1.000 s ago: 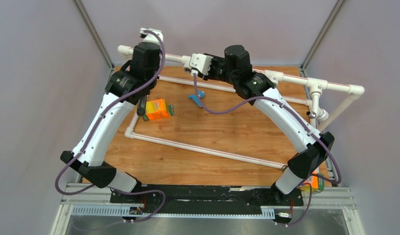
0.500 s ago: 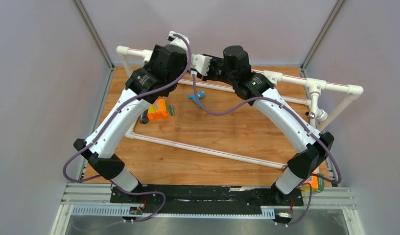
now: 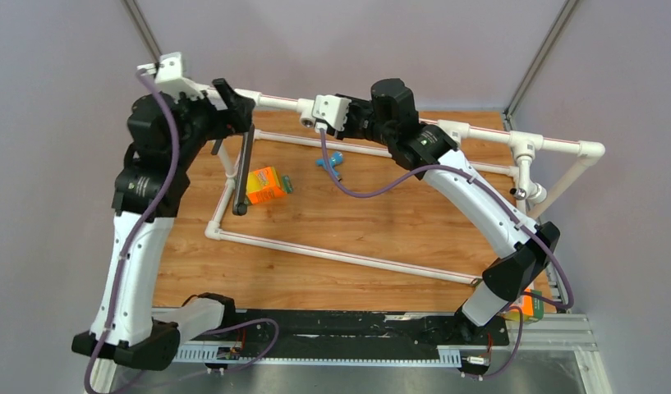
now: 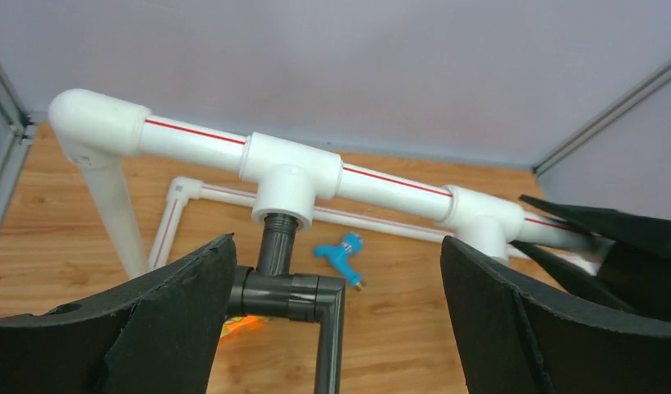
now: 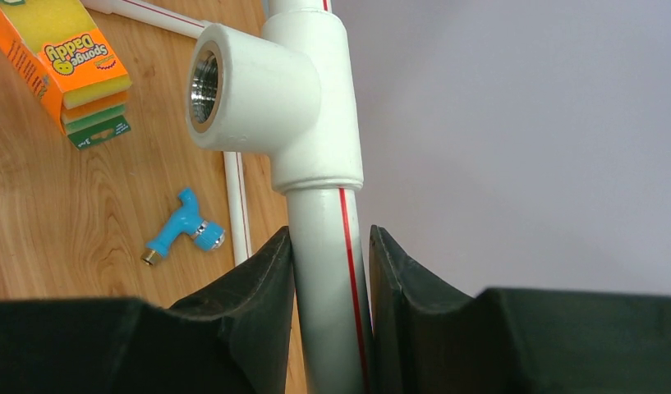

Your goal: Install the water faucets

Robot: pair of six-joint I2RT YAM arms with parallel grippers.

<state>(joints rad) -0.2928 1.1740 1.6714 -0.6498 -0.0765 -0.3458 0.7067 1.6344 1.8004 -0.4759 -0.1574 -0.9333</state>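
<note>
A long dark-brown L-shaped faucet [image 4: 284,287] sits threaded into a tee of the white pipe frame [image 4: 295,164], and its tube hangs down [image 3: 245,168]. My left gripper [image 4: 336,328] is open just in front of it, with one finger on each side and neither touching. A small blue faucet [image 4: 342,253] lies loose on the wooden table [image 3: 332,159]. My right gripper [image 5: 330,275] is shut on the frame's top pipe [image 5: 328,238], just below an empty tee socket [image 5: 233,82], and in the top view it [image 3: 354,117] is at the back middle.
An orange sponge box [image 3: 264,184] lies inside the frame next to the hanging tube. The pipe frame [image 3: 340,256] runs across the table and rises at the back and right. A second orange box [image 3: 529,305] sits by the right arm's base. Grey walls close in on both sides.
My left gripper opened and let go of the dark-brown faucet. Its arm swung up and to the left. The faucet stays hanging from the tee. The right gripper has kept its hold on the pipe.
</note>
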